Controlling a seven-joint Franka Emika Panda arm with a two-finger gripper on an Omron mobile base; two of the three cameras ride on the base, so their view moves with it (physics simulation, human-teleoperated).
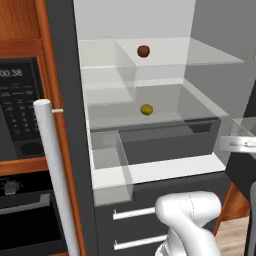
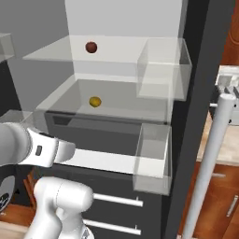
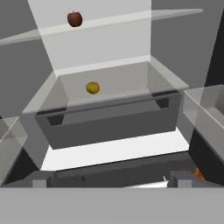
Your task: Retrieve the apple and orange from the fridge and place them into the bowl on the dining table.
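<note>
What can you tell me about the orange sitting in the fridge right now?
The orange is a small round fruit, yellow-orange with an olive tinge, smooth and unmarked. It rests alone on a clear shelf inside the open fridge, one shelf below the apple and above a dark drawer. Only the shelf touches it. The gripper is open and well short of it.

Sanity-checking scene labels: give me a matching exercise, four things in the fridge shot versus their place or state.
Things:
1. apple
2. orange
3. fridge
4. gripper

Place or state:
A. on the lower clear shelf
B. open, holding nothing
C. on the upper clear shelf
D. doors open, white interior showing

Pairs: 1-C, 2-A, 3-D, 4-B
</note>
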